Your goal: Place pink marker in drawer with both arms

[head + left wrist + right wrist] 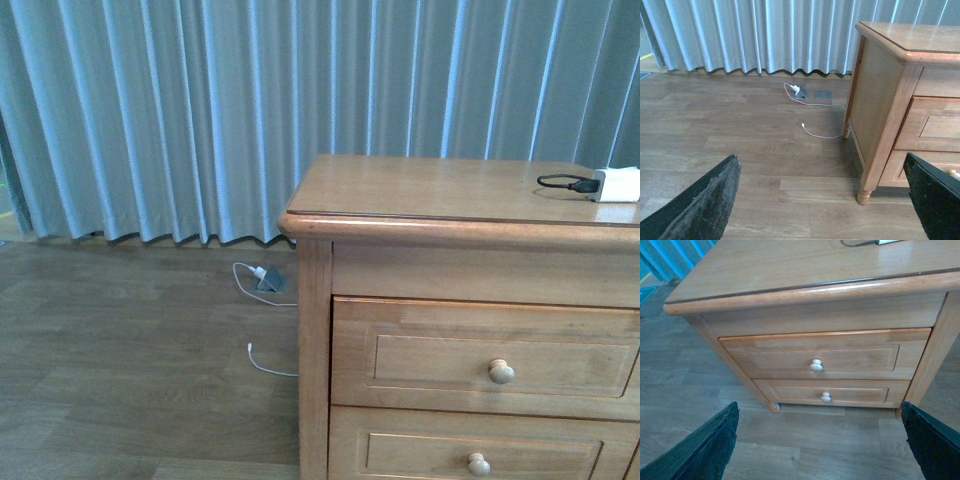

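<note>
The honey-coloured wooden dresser [450,190] stands at the right of the front view. Its upper drawer [480,355] is closed, with a round knob [501,372]; in the right wrist view the same drawer [840,357] and knob [816,365] face me. The pink marker is out of view in every frame. Neither arm shows in the front view. My left gripper [825,200] is open over bare floor beside the dresser's corner leg [865,192]. Wide apart, the jaws of my right gripper [822,442] are open in front of the dresser, holding nothing.
A shallower lower drawer [480,450] with its own knob [479,464] sits below. A white box with a black cable [615,184] lies on the dresser top. A white charger and cord [262,280] trail on the wooden floor before grey curtains [200,110].
</note>
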You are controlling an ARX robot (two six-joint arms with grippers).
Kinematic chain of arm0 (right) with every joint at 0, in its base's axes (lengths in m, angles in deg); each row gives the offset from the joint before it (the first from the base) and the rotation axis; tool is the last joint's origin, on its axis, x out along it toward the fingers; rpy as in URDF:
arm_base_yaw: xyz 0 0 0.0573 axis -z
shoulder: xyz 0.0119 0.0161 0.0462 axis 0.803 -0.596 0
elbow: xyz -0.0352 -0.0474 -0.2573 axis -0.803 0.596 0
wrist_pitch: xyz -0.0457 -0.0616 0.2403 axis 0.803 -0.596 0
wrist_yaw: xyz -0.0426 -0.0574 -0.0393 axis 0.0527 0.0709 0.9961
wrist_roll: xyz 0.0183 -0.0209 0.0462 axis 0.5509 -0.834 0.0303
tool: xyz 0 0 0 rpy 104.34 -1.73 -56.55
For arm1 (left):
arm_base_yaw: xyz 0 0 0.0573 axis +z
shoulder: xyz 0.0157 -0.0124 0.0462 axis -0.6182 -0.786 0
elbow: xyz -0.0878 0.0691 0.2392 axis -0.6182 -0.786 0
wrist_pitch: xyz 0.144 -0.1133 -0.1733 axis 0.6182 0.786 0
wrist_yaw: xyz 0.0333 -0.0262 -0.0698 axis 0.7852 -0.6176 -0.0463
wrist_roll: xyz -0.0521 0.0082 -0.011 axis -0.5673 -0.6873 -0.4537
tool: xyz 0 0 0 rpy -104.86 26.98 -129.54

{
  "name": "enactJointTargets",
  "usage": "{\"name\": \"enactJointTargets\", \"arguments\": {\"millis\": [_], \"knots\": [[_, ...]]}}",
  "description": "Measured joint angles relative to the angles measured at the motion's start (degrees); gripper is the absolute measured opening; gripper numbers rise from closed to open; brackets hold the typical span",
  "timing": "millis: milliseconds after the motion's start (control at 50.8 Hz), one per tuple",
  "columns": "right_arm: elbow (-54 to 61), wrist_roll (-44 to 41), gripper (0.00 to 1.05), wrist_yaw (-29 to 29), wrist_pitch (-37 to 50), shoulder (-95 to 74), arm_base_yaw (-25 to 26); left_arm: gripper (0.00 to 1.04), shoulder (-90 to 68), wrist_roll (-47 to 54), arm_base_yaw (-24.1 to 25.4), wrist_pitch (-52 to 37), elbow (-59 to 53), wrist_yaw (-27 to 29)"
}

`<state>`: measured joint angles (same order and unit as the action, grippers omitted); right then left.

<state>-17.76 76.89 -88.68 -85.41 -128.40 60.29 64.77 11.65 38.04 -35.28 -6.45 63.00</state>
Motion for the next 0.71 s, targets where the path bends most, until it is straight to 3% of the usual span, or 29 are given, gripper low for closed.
{"name": "enactJointTargets", "arguments": {"millis": [177,473,591,630,709], "knots": [[1.2,-2.3,0.96,1.1,-9.0,9.2,0.4,0.99,0.0,0.0,0.0,0.0,0.0,0.0],[1.6,-2.4,0.95,2.6,-8.5,10.7,0.6,0.99,0.0,0.0,0.0,0.0,0.0,0.0],[12.7,-4.7,0.73,15.4,14.6,15.9,-2.8,0.99,0.0,0.0,0.0,0.0,0.0,0.0],[15.4,-4.9,0.65,18.4,18.6,17.4,-4.9,0.99,0.0,0.0,0.0,0.0,0.0,0.0],[18.4,-5.3,0.50,18.5,20.3,19.5,-6.4,0.99,0.0,0.0,0.0,0.0,0.0,0.0]]}}
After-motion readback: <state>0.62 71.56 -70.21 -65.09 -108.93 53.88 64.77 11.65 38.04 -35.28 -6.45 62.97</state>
